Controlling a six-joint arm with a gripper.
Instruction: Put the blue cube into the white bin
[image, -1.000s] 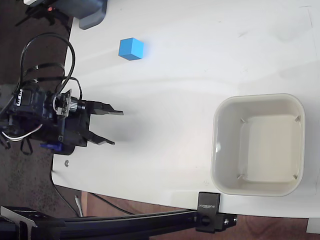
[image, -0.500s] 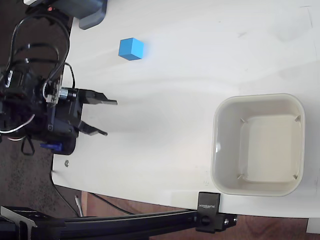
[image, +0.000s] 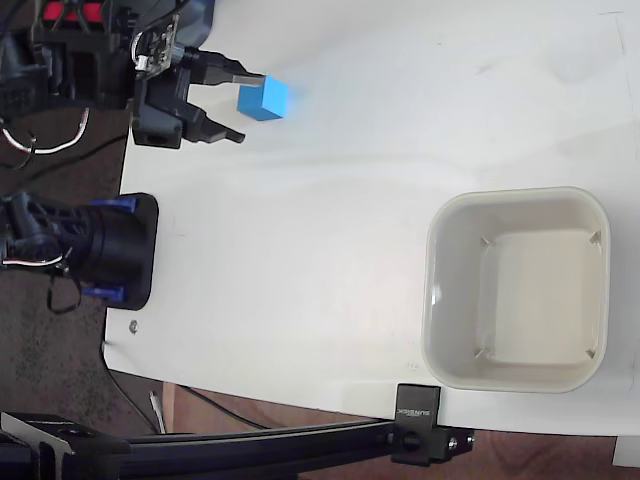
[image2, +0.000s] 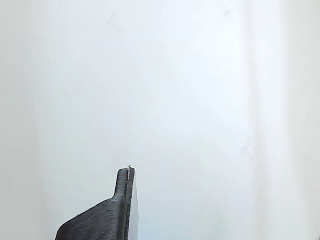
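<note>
While its two fingers gape wide, the pincer (image: 240, 105) holds nothing; its upper finger tip overlaps the blue cube (image: 266, 99) at the desk's (image: 380, 120) eleven o'clock. White bin (image: 517, 289) sits at four o'clock.

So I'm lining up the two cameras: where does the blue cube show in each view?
Fixed view: the blue cube sits upper left on the white table, just right of the gripper, whose jaws are open.
Wrist view: not in it; only bare table and one dark finger.
Shared landmark: the white tabletop.
</note>
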